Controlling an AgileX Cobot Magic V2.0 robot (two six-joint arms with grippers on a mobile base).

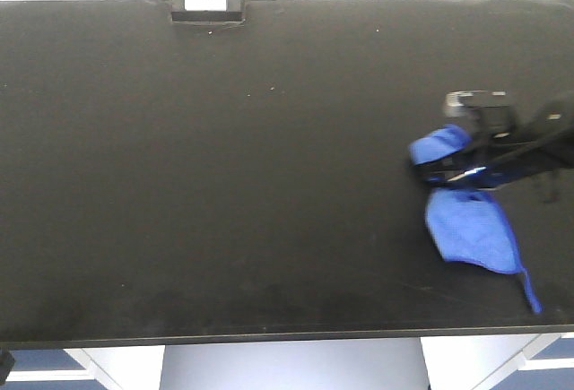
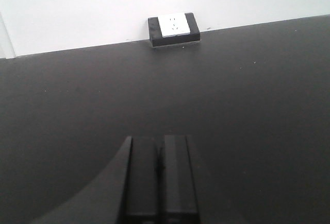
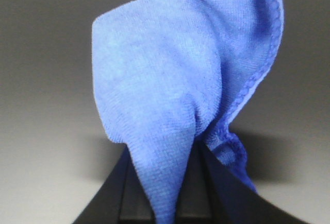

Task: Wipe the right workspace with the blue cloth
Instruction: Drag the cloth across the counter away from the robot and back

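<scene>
Now wiping: cloth pinched at the right side

Right end effector (image 1: pixel 453 168) is clamped on the cloth (image 1: pixel 471 229), which bunches up between its fingers; the rest trails toward the near edge of the worktop (image 1: pixel 224 184). Wiping looks under way. Next, I'd judge, press the cloth flat and sweep across the right side. Left end effector (image 2: pixel 160 180) idles, fingers together, holding nothing, facing the far box (image 2: pixel 173 28).

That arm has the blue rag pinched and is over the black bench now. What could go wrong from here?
The right tool pinches only a bunched fold of the blue cloth; most hangs loose, so it might slip out mid-wipe. The thin tail trails near the black benchtop front edge and could drag off. Bunched like this, the wipe may miss patches.
</scene>
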